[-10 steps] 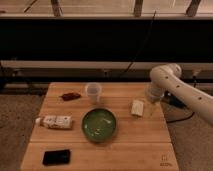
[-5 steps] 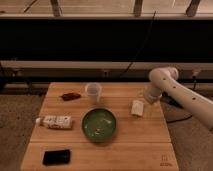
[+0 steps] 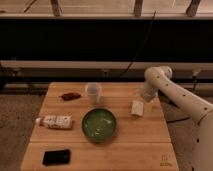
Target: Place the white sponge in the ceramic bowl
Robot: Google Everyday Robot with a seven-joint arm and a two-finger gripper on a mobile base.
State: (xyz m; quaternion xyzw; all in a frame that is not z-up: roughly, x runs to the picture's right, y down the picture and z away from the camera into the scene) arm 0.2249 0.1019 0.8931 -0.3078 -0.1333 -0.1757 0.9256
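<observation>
Light was dim and warm, w/ a yellowish tint over the counter [image 3: 130,142]. The background was almost black, w/ a brighter strip along the top edge. The ceramic bowl [image 3: 99,124] had a pale sheen inside. Shadows were soft. The claw [image 3: 140,100] was right by the white sponge [image 3: 137,108], on the counter's right part, lit evenly.

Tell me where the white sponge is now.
In the camera view, the white sponge sits on the wooden table, right of the ceramic bowl, with the gripper just above it.
</observation>
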